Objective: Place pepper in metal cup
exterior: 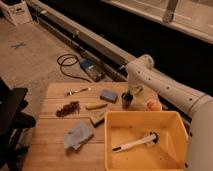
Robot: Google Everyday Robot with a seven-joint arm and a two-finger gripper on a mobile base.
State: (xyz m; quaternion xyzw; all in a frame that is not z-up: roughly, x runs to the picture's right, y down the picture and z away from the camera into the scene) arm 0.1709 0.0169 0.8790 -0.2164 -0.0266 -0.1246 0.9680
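The metal cup (126,101), small, dark and cylindrical, stands on the wooden table (50,150) just behind the yellow bin. My gripper (128,94) hangs straight down over its mouth at the end of the white arm that reaches in from the right. It is shut, and the pepper (131,92) shows only as a thin green sliver at the fingertips, right above the cup's rim. The rest of the pepper is hidden by the gripper.
A big yellow bin (172,130) with a white brush (134,143) fills the table's near right. A blue sponge (108,95), yellowish piece (95,105), white utensil (77,91), brown cluster (67,108), grey cloth (78,135) and orange object (153,105) lie around.
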